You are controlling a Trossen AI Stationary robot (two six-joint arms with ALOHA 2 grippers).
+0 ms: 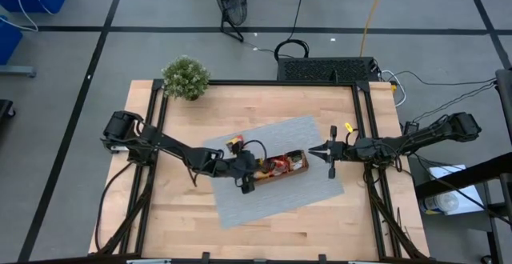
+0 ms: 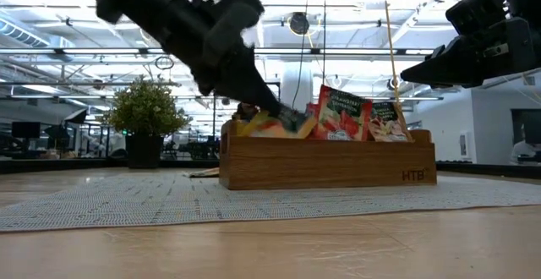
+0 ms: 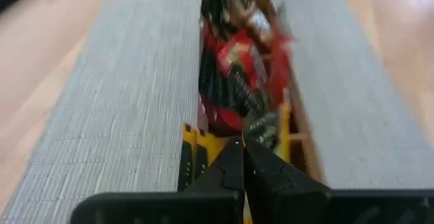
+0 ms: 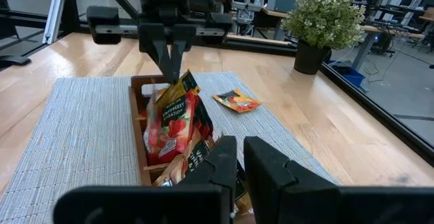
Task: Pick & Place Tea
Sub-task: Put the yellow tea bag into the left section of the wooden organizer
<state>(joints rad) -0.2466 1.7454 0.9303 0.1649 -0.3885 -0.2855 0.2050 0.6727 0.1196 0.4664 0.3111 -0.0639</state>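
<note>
Wooden worktop [image 1: 240, 224] carries a grey woven mat [image 1: 240, 200] with everything of interest on it. At the far left corner stands a small potted plant [image 1: 186, 78], well away from the work. Next along, the left hand [image 1: 254, 170] is down at the left end of the three-compartment tray [image 2: 330, 165]. The right wrist view shows its fingers [image 4: 169, 61] pressed together on the top edge of a yellow sachet [image 4: 182, 88] that stands in the tray's end compartment. So the step in hand looks like either setting that sachet in or pulling it out; I cannot tell which.

One orange sachet [image 4: 236, 101] lies loose on the mat just beside the tray, on the plant's side. The red sachets [image 2: 342, 114] stand packed upright in the middle compartment, with more packets towards the right end.

Rightmost, the right hand [image 1: 326, 153] hovers just off the tray's right end, fingers together and holding nothing.

If the yellow sachet is being placed, the next move calls for letting go and lifting straight up so the neighbours stay put, then going for the loose orange one.
</note>
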